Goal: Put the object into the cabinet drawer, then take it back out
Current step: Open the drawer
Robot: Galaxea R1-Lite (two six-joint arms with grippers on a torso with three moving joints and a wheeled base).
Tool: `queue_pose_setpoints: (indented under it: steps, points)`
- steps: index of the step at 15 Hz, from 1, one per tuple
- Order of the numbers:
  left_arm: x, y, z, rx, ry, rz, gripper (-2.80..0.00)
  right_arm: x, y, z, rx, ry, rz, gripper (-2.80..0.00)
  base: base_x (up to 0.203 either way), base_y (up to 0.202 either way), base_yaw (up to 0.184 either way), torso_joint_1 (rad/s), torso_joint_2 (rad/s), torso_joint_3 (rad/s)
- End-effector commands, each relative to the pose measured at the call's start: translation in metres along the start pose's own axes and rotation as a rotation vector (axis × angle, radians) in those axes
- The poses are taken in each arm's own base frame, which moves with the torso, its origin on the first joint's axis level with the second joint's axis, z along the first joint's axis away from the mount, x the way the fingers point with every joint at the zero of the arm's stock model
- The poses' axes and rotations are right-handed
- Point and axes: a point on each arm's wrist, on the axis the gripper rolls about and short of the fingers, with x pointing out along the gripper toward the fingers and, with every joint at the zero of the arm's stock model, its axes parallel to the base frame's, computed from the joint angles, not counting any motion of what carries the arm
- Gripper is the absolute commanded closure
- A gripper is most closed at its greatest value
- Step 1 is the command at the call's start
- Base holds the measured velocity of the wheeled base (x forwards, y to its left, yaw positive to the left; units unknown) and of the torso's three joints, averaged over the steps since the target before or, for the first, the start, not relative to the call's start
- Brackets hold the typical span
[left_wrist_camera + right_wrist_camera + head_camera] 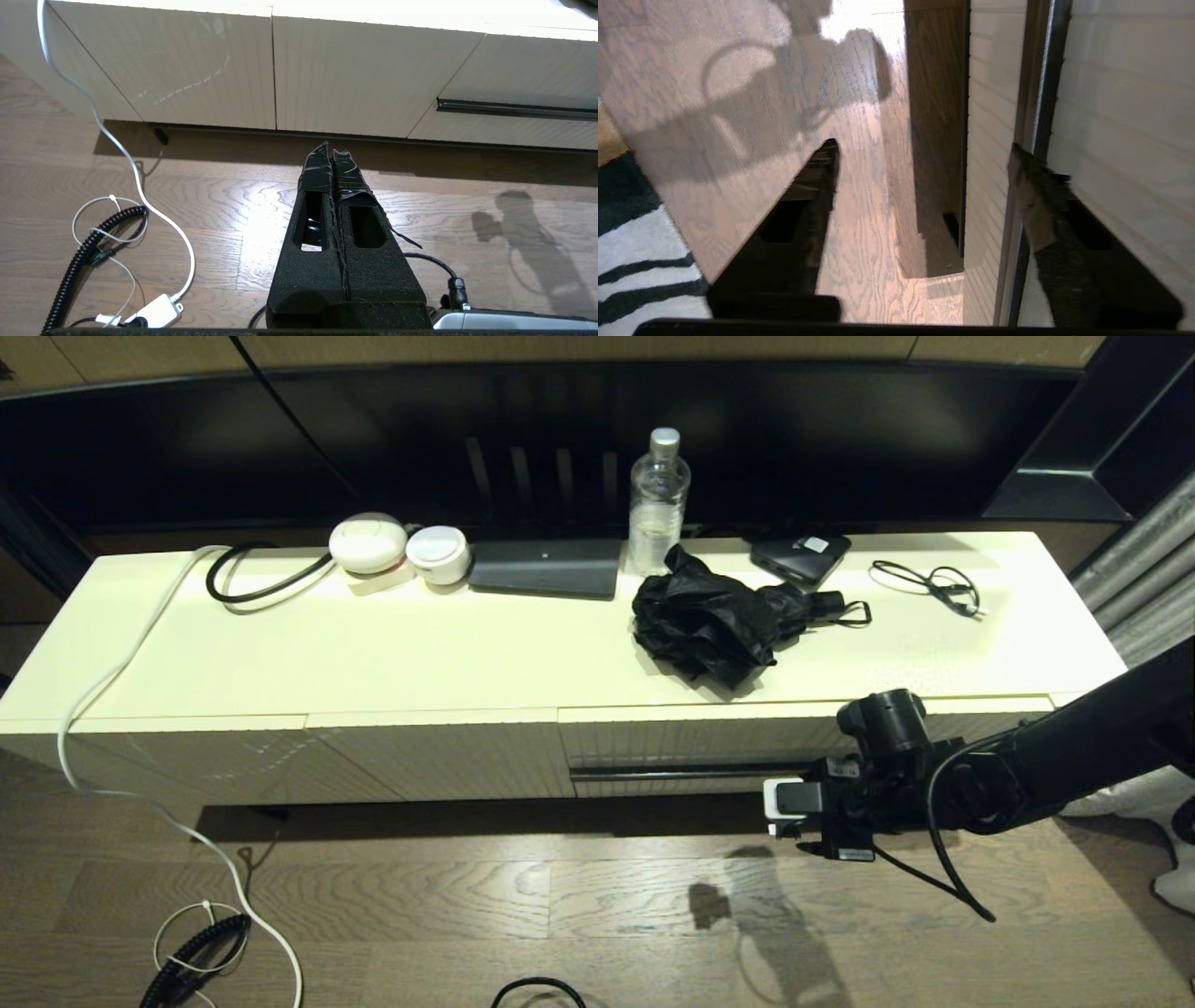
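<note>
The black compact umbrella (714, 625) lies as a crumpled bundle on the cream cabinet top, its handle and wrist loop pointing right. Below it, the ribbed cream drawer (709, 739) is shut; its dark handle slot (672, 771) runs along the front. My right gripper (805, 812) hangs low in front of the drawer's right part. In the right wrist view this gripper (923, 144) is open and empty, with one finger (1036, 200) close by the handle slot (1041, 93). My left gripper (331, 147) is shut on nothing over the floor, short of the ribbed door panels.
On the cabinet top stand a water bottle (659, 499), a flat black box with a white sticker (800, 557), a thin cable coil (929, 583), a dark flat slab (546, 567) and two white round devices (369, 543). Cables (196, 943) lie on the wood floor.
</note>
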Motion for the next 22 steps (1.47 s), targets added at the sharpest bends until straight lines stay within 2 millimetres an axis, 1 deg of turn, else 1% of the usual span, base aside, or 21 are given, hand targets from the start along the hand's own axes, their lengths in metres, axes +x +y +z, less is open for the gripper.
queue_pose_setpoints:
  steps: [1, 4, 10, 13, 16, 22]
  points:
    - [0.0, 0.0, 0.0, -0.001, -0.002, 0.0, 0.0, 0.009, -0.005, 0.0, -0.005, 0.003, -0.004, -2.8, 0.0, 0.0, 0.0, 0.0, 0.0, 0.0]
    - [0.0, 0.0, 0.0, -0.001, -0.002, 0.0, 0.0, 0.018, -0.013, -0.004, -0.014, 0.01, -0.02, -2.8, 0.0, 0.0, 0.0, 0.0, 0.0, 0.0]
    - [0.0, 0.0, 0.0, -0.001, -0.002, 0.0, 0.0, 0.038, -0.017, -0.014, -0.006, 0.024, -0.025, -2.8, 0.0, 0.0, 0.0, 0.0, 0.0, 0.0]
    - [0.0, 0.0, 0.0, -0.001, -0.002, 0.0, 0.0, 0.046, -0.019, -0.015, -0.004, 0.026, -0.025, -2.8, 0.0, 0.0, 0.0, 0.0, 0.0, 0.0]
    - [0.0, 0.0, 0.0, -0.001, -0.002, -0.001, 0.0, 0.05, -0.022, -0.015, -0.004, 0.023, -0.035, -2.8, 0.0, 0.0, 0.0, 0.0, 0.0, 0.0]
    - [0.0, 0.0, 0.0, -0.001, -0.002, 0.0, 0.0, 0.055, -0.015, -0.018, -0.001, 0.036, -0.009, -2.8, 0.0, 0.0, 0.0, 0.0, 0.0, 0.0]
